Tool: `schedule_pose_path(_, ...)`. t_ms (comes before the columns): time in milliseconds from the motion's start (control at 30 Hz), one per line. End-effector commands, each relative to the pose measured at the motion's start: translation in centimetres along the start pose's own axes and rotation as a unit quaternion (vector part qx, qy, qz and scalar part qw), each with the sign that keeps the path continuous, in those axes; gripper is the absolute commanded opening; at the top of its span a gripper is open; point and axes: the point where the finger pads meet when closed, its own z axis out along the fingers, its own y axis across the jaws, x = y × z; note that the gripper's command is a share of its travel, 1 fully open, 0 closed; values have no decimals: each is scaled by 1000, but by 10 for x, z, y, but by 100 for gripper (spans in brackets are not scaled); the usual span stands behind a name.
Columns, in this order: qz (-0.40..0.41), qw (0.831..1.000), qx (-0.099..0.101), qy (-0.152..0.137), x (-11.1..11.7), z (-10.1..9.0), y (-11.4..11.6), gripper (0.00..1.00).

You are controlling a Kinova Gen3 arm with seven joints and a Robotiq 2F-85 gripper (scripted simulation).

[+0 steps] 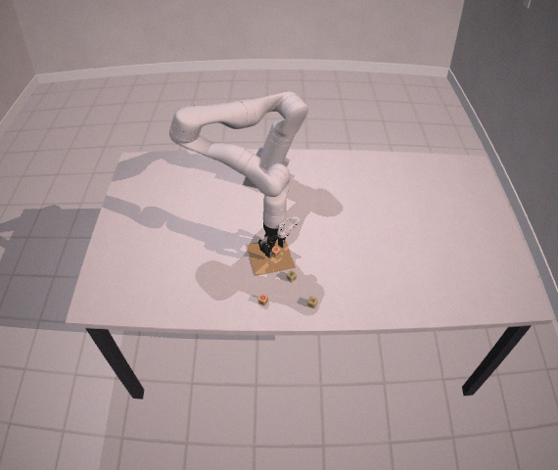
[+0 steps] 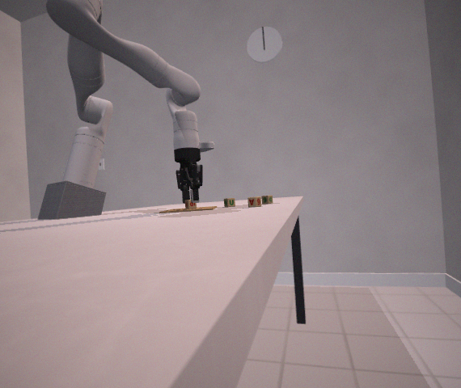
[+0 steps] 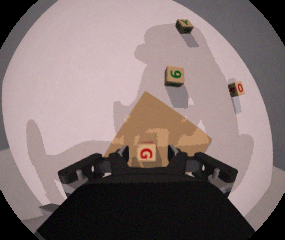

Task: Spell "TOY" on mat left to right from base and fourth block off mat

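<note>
Taken from left to right in the top view, a red-lettered block (image 1: 262, 300) is seen first, lying alone on the pale, matte counter (image 1: 421, 227) near its front edge and well off the mat. Next comes the mat (image 1: 264, 265), a thin, flat, tan square set cornerwise, with a mottled, cardboard-like surface in the wrist view. On it one small wooden-looking cube, the block on the mat (image 3: 145, 154), is found; its top face bears a red letter that reads like a G, though this cannot be told for certain at such a size. The jaws are held partly open, straight down over this cube, with a finger on either side of it and nothing grasped; from the side the fingertips are seen level with its top. If the letter is indeed a G, this cube is judged to be the odd one, to be carried off the mat. For a good pick, the fingers should be lowered further until the flat side faces are squarely spanned, and only then closed, so that the thin mat is neither pinched nor dragged. Further right, a green-lettered block (image 1: 291, 276) is set just beside the mat's corner, and another green-lettered block (image 1: 312, 302) lies farthest right; both are sharp-edged cubes with pale faces.
</note>
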Motion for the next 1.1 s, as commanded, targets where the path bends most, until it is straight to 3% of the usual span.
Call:
schedule_pose_path(0, -1, 1000, 3, 0, 1, 5, -3, 62)
schedule_pose_path(800, -1, 1000, 3, 0, 1, 11, -3, 62)
schedule_pose_path(833, -1, 1000, 3, 0, 1, 11, -3, 41)
schedule_pose_path(1067, -1, 1000, 3, 0, 1, 11, -3, 41)
